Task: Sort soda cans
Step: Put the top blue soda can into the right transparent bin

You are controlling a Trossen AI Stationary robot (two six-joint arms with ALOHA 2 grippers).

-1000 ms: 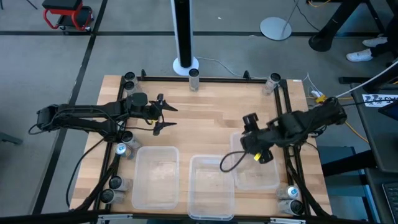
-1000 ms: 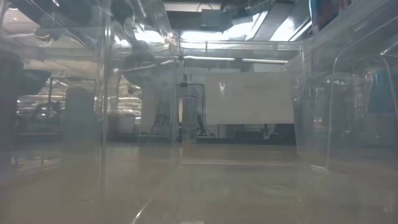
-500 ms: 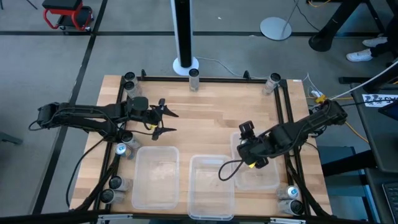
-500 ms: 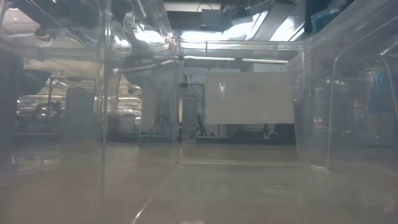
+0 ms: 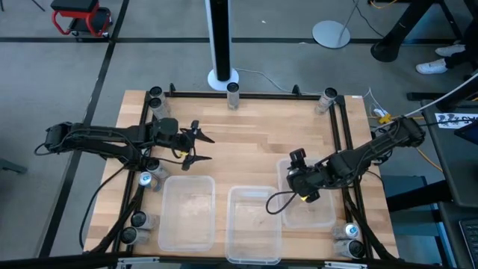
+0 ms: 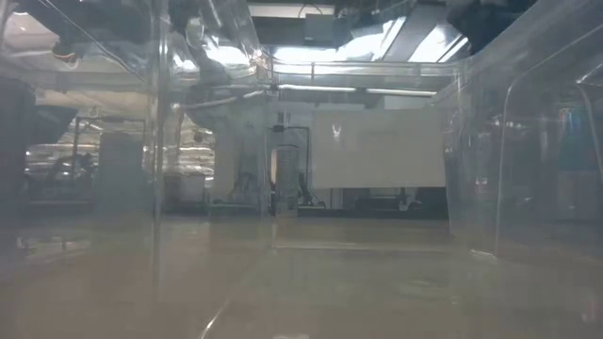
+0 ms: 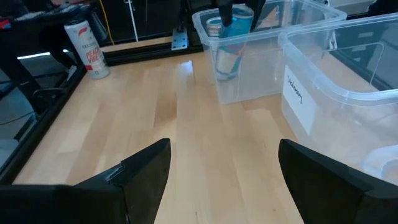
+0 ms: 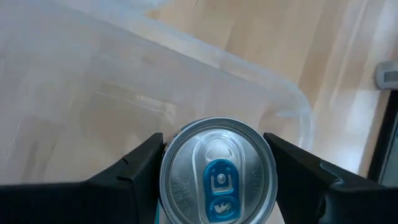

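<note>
Right pincer pinching silver-topped soda can, upright, inside right clear bin, probably not yet on bin floor. Left pincer spread, empty, hovering over table at left. One other can in right bin, more along table edges.

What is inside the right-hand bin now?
In the right bin, the silver-topped can gripped by the right gripper, standing upright, and another can beside it. The floor under the can is hidden.

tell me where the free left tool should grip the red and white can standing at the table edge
Grip the red and white can around its round side wall, mid-height, coming in level from the open table side. It stands upright against the dark frame rail, so the far side is blocked. The left tool is open and empty.
</note>
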